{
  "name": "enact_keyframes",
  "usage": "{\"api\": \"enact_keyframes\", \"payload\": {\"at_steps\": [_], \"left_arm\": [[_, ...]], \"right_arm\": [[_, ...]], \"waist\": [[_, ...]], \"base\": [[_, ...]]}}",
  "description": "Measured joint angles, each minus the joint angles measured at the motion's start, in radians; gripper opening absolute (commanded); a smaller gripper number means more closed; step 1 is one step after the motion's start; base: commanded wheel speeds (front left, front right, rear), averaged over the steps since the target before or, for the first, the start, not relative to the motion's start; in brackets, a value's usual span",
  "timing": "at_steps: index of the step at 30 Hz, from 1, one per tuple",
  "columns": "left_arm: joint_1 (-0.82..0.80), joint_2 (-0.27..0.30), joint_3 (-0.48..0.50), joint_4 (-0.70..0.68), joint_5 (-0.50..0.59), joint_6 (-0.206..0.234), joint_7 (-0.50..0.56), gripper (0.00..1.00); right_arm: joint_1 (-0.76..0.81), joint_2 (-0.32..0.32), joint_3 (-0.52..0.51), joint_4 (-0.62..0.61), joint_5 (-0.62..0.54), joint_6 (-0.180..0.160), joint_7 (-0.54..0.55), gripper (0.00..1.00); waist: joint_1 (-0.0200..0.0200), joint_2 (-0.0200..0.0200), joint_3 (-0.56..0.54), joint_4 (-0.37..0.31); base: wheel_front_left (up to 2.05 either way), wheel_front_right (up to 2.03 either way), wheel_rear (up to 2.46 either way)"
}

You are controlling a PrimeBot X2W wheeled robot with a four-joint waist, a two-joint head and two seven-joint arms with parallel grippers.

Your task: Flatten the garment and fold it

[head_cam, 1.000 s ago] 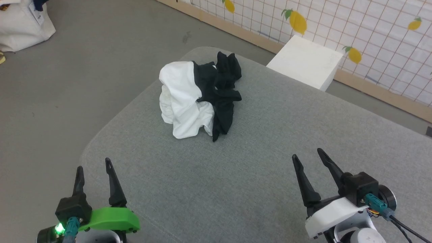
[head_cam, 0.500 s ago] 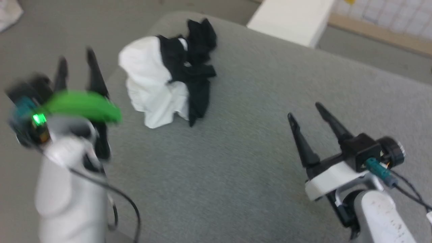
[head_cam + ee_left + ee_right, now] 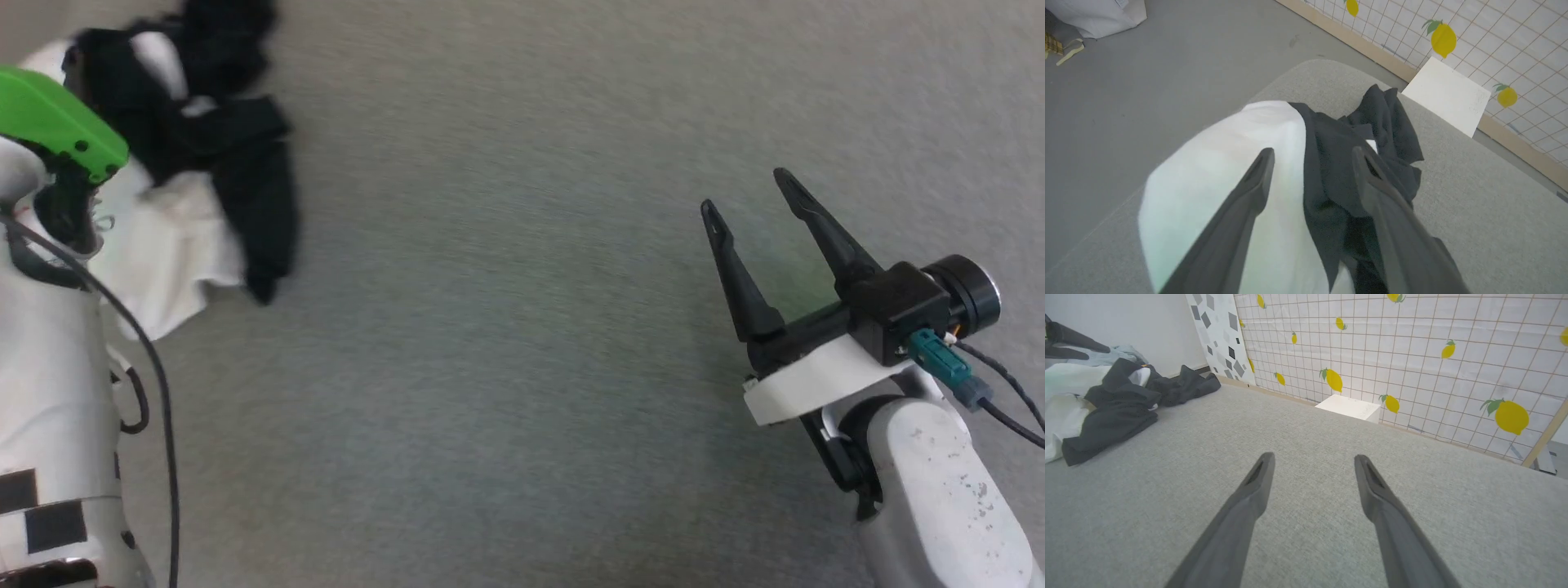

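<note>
The shirt [image 3: 167, 245] lay crumpled in a heap near one rounded corner of the grey table [image 3: 522, 367], white cloth on one side and black cloth bunched on the other; in the head view it sat at the upper left, partly behind the left arm and its green cover [image 3: 57, 122]. The left pincer [image 3: 1312, 150] hung right over the heap with its two dark fingers spread apart, one finger over the white part and the other over the black; nothing was clamped between them, and whether the tips touched the cloth could not be told. A thin black cable [image 3: 159, 408] ran down along the pale left forearm.

The right pincer [image 3: 743, 189] was well apart from the shirt, over a bare stretch of the table at the right of the head view; its fingers also stood wide open and held nothing. From the right wrist the shirt showed far off at the left, rumpled black folds trailing toward the table's middle.

Beyond the table's far edge stood a white box [image 3: 1447, 96], beside a wall [image 3: 1412, 355] of white grid pattern printed with yellow lemons; grey floor [image 3: 1147, 81] spread out past the corner, with a white bag [image 3: 1098, 16] lying on it.
</note>
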Motion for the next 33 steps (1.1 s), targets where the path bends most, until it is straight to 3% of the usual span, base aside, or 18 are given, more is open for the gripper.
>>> {"api": "enact_keyframes", "payload": {"at_steps": [7, 10, 12, 13, 18, 23, 28, 33], "left_arm": [[0.045, 0.035, 0.027, 0.032, -0.030, 0.086, 0.201, 1.00], [0.062, 0.082, 0.026, 0.014, -0.020, 0.111, 0.262, 1.00], [0.083, 0.104, 0.028, -0.009, -0.017, 0.118, 0.280, 0.16], [0.097, 0.112, 0.029, -0.025, -0.013, 0.118, 0.278, 0.00], [0.175, 0.126, 0.020, -0.074, 0.034, 0.108, 0.178, 0.00], [0.223, 0.175, -0.007, -0.140, 0.106, 0.085, 0.034, 0.00], [0.193, 0.223, -0.066, -0.204, 0.166, 0.021, -0.104, 0.00], [0.081, 0.225, -0.144, -0.233, 0.173, -0.052, -0.170, 0.00]], "right_arm": [[-0.021, 0.004, -0.011, 0.027, 0.005, 0.000, -0.030, 1.00], [-0.027, 0.010, -0.008, 0.036, 0.012, 0.000, -0.047, 1.00], [-0.034, 0.021, -0.003, 0.045, 0.016, 0.000, -0.054, 1.00], [-0.034, 0.025, -0.002, 0.052, 0.020, 0.000, -0.056, 1.00], [-0.022, 0.031, -0.001, 0.103, 0.025, 0.000, -0.068, 1.00], [0.043, 0.048, -0.010, 0.162, 0.034, 0.000, -0.082, 1.00], [0.107, 0.074, -0.018, 0.204, 0.040, 0.000, -0.090, 1.00], [0.150, 0.089, -0.038, 0.223, 0.042, 0.000, -0.094, 1.00]], "waist": [[-0.0001, 0.0000, 0.098, -0.111], [-0.0002, 0.0001, 0.122, -0.149], [-0.0003, 0.0001, 0.128, -0.170], [-0.0003, 0.0001, 0.125, -0.177], [-0.0002, 0.0001, 0.085, -0.194], [-0.0002, 0.0001, 0.008, -0.204], [-0.0002, 0.0000, -0.099, -0.204], [-0.0003, 0.0000, -0.226, -0.197]], "base": [[0.00, 0.00, 0.00], [0.00, 0.00, 0.00], [0.00, 0.00, 0.00], [0.00, 0.00, 0.00], [0.00, 0.00, 0.00], [0.00, 0.00, 0.00], [0.00, 0.00, 0.00], [0.00, 0.00, 0.00]]}}
